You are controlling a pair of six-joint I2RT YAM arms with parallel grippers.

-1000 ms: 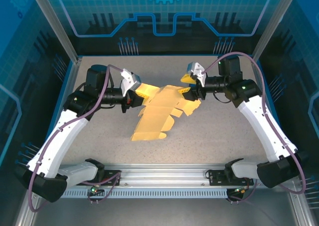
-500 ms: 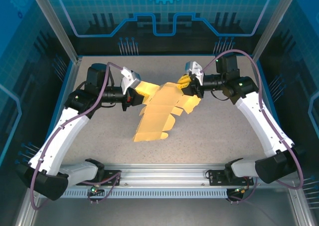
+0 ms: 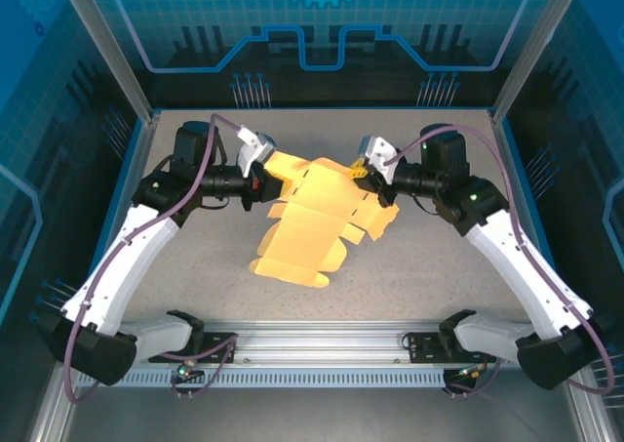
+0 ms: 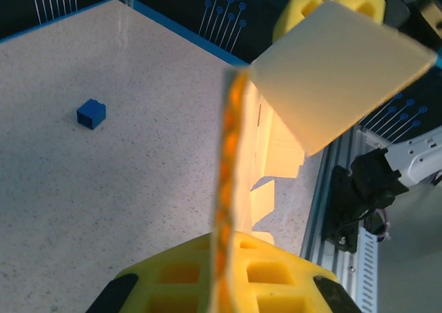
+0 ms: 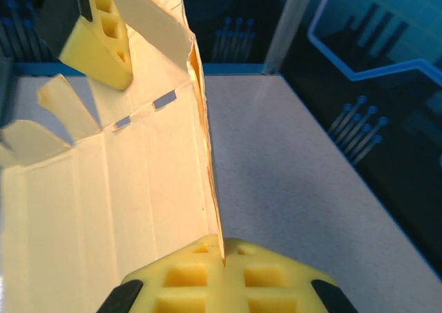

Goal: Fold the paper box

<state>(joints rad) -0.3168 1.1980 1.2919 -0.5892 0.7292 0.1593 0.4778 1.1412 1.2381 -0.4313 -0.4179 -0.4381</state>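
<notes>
From the top camera, the right tool has just clamped down on the far right edge of the paper box; a second ago it was still half open beside that edge. The left tool stays pinched on the far left edge. With both edges held, the sheet hangs between the tools, and its near end droops to the desk. I read that as the card now being secured for a crease, though none of the panels is folded up yet.

In the left wrist camera, the left tool grips the card edge-on, and one flap sticks out to the right. A small blue cube lies loose on the desk, well apart from the card.

In the right wrist camera, the right tool is shut on the sheet's edge, and the creased panels and slots spread away to the left.

As for containers, the box is still a flat sheet and holds nothing.
</notes>
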